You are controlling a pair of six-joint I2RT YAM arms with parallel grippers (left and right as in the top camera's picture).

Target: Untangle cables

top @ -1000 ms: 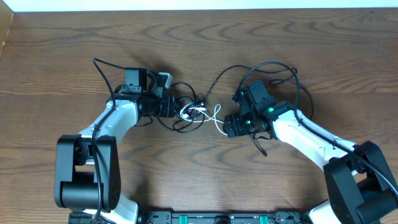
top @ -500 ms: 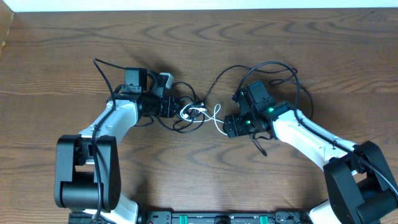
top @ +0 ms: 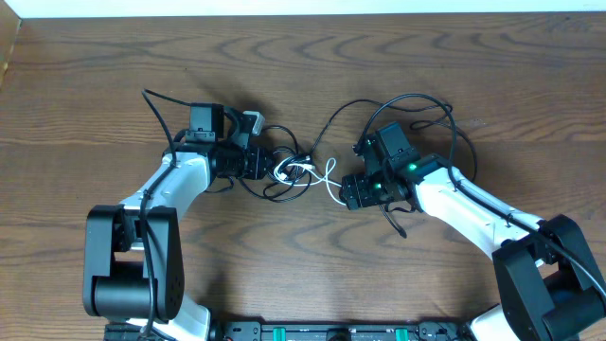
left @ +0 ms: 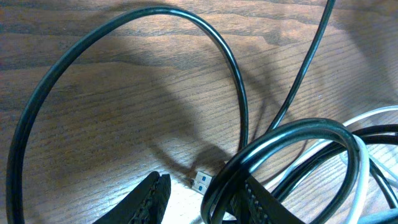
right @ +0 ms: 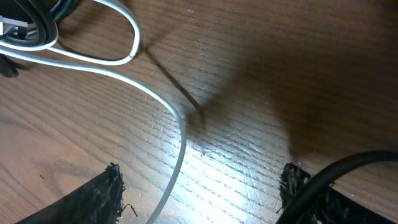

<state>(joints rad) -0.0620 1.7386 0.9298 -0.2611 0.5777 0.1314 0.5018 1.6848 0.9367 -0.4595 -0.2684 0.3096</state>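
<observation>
The cables (top: 295,170) lie in a tangle of thin black loops and one white cord (top: 329,180) between the two arms. My left gripper (top: 268,163) sits at the tangle's left edge. In the left wrist view its jaws (left: 202,186) stand partly apart, with a silver-tipped USB plug (left: 200,181) between them and a black and white loop bundle (left: 292,127) resting against the right finger. My right gripper (top: 347,192) is open at the tangle's right edge. In the right wrist view the white cord (right: 177,155) runs along the table between its wide-set fingers (right: 200,174), touching neither.
More thin black loops (top: 417,99) arch over and behind the right arm. A black cable (right: 348,165) crosses in front of the right gripper's right finger. One large black loop (left: 239,93) lies on the wood ahead of the left gripper. The table's far edge (top: 303,13) is at the top.
The left jaws have drawn closer together around the plug and loop bundle. Neither arm nor the tangle has visibly shifted in the overhead view.
</observation>
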